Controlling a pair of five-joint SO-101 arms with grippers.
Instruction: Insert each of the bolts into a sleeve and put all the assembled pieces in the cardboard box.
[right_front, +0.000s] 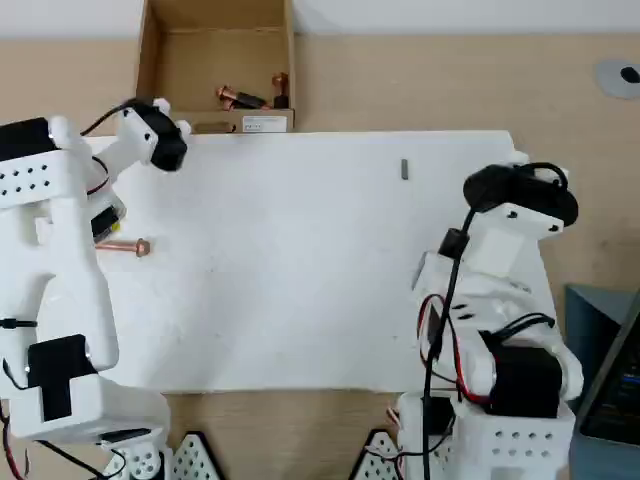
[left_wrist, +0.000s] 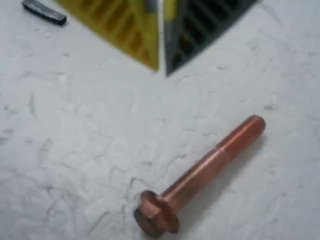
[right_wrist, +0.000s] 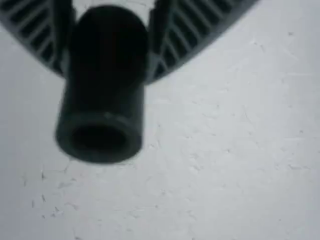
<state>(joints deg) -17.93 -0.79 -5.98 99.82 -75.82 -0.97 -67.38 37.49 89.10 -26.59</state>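
bolt (right_front: 125, 246) on board (right_front: 300, 270) (left), box (right_front: 150, 60) behind

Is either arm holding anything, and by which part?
The right gripper holds a black sleeve by its back end, open end sticking out. The left gripper holds nothing; the bolt lies loose.

This looks like a small robotics lab or maker's bench. The left arm (right_front: 50, 300) and the right arm (right_front: 505, 290) are bare white plastic shells with perforated bases, and loose red and black wiring (right_front: 440, 310) runs over them. Both stand at the near edge of a wooden worktop (right_front: 400, 90). A white textured sheet (right_front: 300, 270) covers its middle as a working mat. A plain cardboard box (right_front: 150, 60) sits at the far edge, toward the left corner.
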